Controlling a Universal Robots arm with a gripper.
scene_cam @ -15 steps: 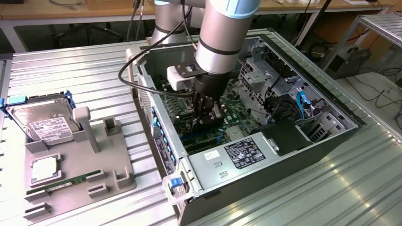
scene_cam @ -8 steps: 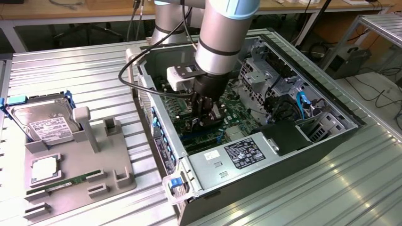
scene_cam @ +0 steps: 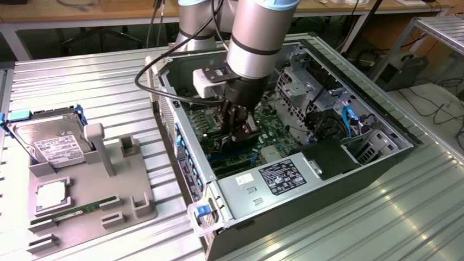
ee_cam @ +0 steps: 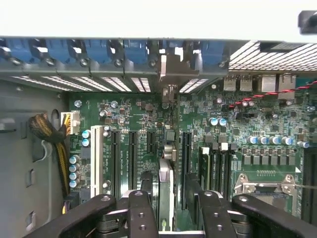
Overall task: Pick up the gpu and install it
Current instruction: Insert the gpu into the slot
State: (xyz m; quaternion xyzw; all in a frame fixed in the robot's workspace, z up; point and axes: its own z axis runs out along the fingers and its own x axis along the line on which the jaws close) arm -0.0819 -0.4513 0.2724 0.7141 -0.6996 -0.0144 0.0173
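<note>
Gpu [scene_cam: 237,142] stands edge-down inside the open computer case [scene_cam: 377,157] in the exterior view, between the part-open fingers of the arm reaching steeply down. In the wrist view, the gpu [ee_cam: 166,191] stands on edge between the part-open fingers [ee_cam: 141,210], its long axis along the motherboard's [ee_cam: 237,129] slots, bracket toward the case's rear wall.

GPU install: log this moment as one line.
stage: inserting | gripper: part open around gpu | gpu: edge-on at motherboard slots | location: inside computer case

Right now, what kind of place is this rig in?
Probably a robotics lab bench for PC assembly. An open computer case lies on a ribbed metal table, beside a grey fixture tray holding a hard drive. The gripper is part open around the gpu on the motherboard.
</note>
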